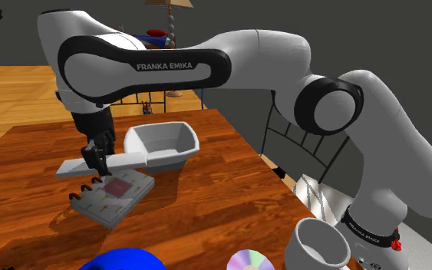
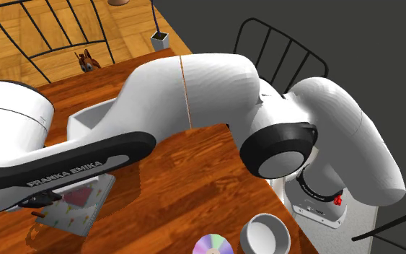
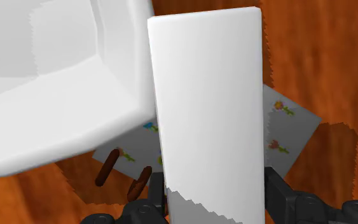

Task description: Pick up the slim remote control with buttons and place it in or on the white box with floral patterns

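The remote (image 1: 103, 162) is drawn as a plain white slim slab with no buttons showing. It hangs level a little above the wooden table, with my gripper (image 1: 95, 157) shut on it near its middle. In the wrist view the remote (image 3: 209, 108) runs lengthwise away from the gripper (image 3: 212, 203), clasped between both black fingers (image 3: 151, 198). Right under it lies the flat white box with floral patterns (image 1: 114, 195), which has a red patch on top and brown handles at one end. Part of the floral box (image 3: 285, 127) shows past the remote, and the floral box (image 2: 78, 202) peeks out under the arm.
A plain white tub (image 1: 163, 144) stands just beyond the floral box, close to the remote's far end. A white bowl (image 1: 321, 244), a shiny disc (image 1: 250, 262) and a blue object (image 1: 122, 262) sit near the table's front edge. A black wire chair (image 1: 298, 146) stands at the side.
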Tool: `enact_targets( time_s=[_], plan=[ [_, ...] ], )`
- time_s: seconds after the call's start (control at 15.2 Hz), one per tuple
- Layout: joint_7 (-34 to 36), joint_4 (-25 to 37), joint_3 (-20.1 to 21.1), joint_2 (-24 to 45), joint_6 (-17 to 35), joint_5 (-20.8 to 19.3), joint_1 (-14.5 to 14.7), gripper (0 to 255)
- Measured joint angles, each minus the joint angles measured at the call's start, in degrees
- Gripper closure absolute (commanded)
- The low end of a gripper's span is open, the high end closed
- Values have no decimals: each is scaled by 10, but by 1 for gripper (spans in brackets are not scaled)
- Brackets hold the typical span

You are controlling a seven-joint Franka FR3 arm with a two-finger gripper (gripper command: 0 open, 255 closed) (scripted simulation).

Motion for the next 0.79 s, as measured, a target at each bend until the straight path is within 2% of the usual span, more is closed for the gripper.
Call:
enact_targets(
  time_s=[0.79],
  plan=[
    [8,-89,0,-2,89,-2,-11,255]
  ],
)
